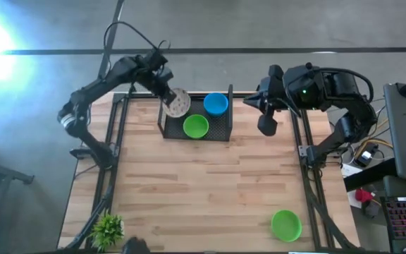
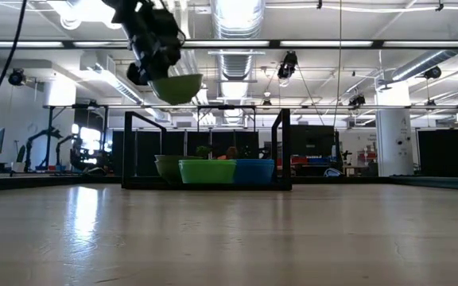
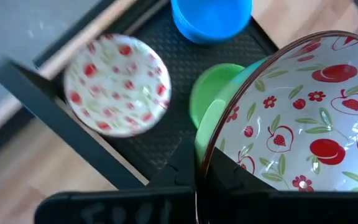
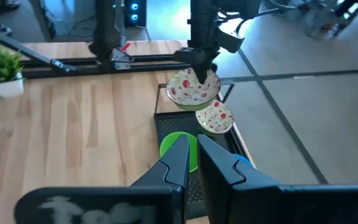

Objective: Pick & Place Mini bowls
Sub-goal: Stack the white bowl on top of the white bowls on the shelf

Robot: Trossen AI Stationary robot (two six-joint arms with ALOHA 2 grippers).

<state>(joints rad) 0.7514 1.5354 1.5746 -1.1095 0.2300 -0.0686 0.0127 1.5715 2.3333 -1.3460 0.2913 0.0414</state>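
My left gripper (image 1: 170, 92) hangs over the far left end of the black mesh tray (image 1: 220, 130), shut on a white mini bowl with red speckles (image 4: 193, 87) whose outside is green (image 2: 176, 86). In the tray lie a second speckled bowl (image 3: 117, 84), a green bowl (image 1: 196, 127) and a blue bowl (image 1: 216, 104), each on its base. Another green bowl (image 1: 286, 224) sits on the table near the front right. My right gripper (image 1: 266, 127) hovers shut, high, right of the tray. My left gripper holds the speckled bowl by its rim (image 3: 219, 158), one finger (image 3: 260, 196) inside the bowl; the outer finger is hidden behind the wall. The fingers come slanting down from above (image 4: 201, 65). The bowl hangs tilted below them, clear of the tray.
A small spiky potted plant (image 1: 108, 229) stands at the table's near left corner. The tray's upright black frame (image 2: 205, 147) rises around the bowls. Bare wood table (image 1: 189, 190) spreads between the tray and the near edge.
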